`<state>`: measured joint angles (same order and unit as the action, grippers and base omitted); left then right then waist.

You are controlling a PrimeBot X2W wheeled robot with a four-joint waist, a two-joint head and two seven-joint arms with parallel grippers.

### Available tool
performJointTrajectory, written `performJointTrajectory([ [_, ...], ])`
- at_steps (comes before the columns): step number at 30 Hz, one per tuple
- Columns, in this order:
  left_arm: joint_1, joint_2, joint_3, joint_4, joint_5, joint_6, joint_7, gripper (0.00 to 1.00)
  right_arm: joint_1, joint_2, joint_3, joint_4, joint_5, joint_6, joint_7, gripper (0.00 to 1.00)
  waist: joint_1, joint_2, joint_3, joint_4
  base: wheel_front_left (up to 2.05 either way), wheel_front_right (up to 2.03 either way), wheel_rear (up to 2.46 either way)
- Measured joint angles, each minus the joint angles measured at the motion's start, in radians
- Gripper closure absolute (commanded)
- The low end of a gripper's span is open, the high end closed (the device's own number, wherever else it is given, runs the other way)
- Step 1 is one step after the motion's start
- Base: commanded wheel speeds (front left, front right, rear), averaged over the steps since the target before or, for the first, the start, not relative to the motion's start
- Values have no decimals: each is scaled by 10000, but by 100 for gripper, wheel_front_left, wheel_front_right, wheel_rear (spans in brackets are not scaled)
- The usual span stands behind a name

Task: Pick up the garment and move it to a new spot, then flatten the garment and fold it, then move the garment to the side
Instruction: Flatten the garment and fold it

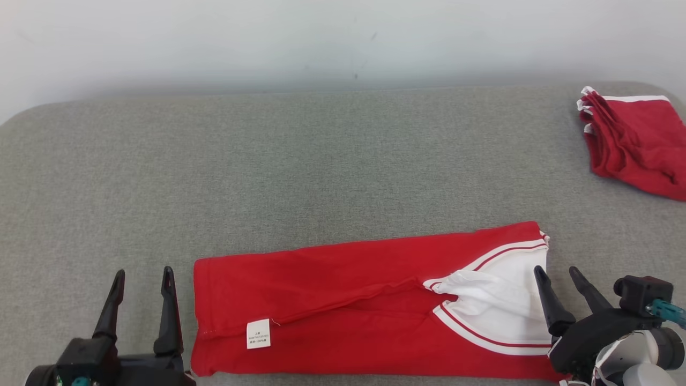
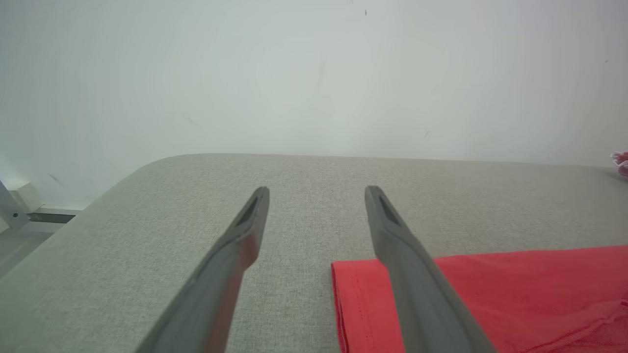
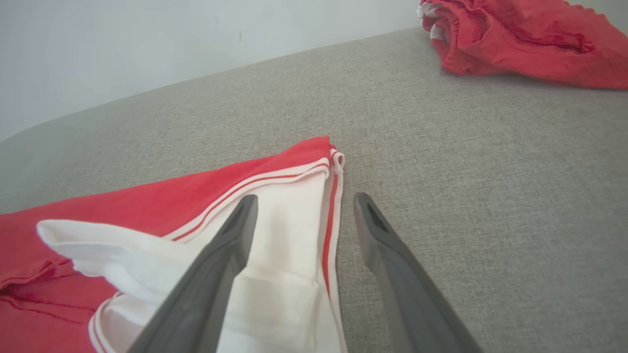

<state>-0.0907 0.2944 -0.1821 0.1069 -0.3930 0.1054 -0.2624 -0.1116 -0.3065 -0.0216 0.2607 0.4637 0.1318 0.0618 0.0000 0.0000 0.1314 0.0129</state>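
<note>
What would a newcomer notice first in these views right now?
The folded garment, a long red band with a white, stripe-trimmed end on the right, lies across the near part of the grey table. The left gripper and right gripper stand open at its two ends, holding nothing. A bunched red garment sits at the table's far right.

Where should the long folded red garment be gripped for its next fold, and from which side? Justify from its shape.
Probably at its two short ends: the garment lies as a long flat strip. The left gripper should come in from the left at the hem, the right gripper from the right at the white-trimmed end; both stand open there.
</note>
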Motion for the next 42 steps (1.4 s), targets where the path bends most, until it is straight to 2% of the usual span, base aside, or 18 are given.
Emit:
performJointTrajectory([
  [13,507,-1252,1122,159,1254,-746,-2,0,-935,136,639,2702,-385,0,-50,0,0,0,65,253,0,0,0],
  [14,517,-1323,1179,192,1356,-805,-2,0,-985,151,746,2828,-337,0,-42,17,0,-1,50,268,0,0,0],
  [15,546,-1379,1250,213,1482,-886,-2,0,-1035,171,830,2936,-259,-2,-46,61,0,-1,32,283,0,0,0],
  [16,571,-1427,1321,238,1544,-924,0,0,-1075,171,943,3003,-190,-4,-67,100,0,0,15,292,0,0,0],
  [24,755,-1749,1856,343,2010,-1298,-2,0,-1354,-113,1049,3549,238,4,-422,100,0,0,-170,212,0,0,0],
  [29,851,-1956,2088,328,2224,-1494,-2,0,-1399,-1095,63,4094,364,2,-782,100,0,0,-296,56,0,0,0],
  [33,917,-2048,2268,330,2332,-1582,0,0,-1396,-1459,-349,4161,336,2,-878,100,0,0,-365,-78,0,0,0],
  [37,1048,-2136,2435,322,2408,-1668,-2,0,-1337,-1381,-198,3624,228,2,-750,100,0,0,-433,-246,0,0,0],
  [42,1106,-2219,2525,336,2477,-1732,-2,0,-1167,-857,224,2184,268,0,-401,100,0,0,-552,-398,0,0,0],
])
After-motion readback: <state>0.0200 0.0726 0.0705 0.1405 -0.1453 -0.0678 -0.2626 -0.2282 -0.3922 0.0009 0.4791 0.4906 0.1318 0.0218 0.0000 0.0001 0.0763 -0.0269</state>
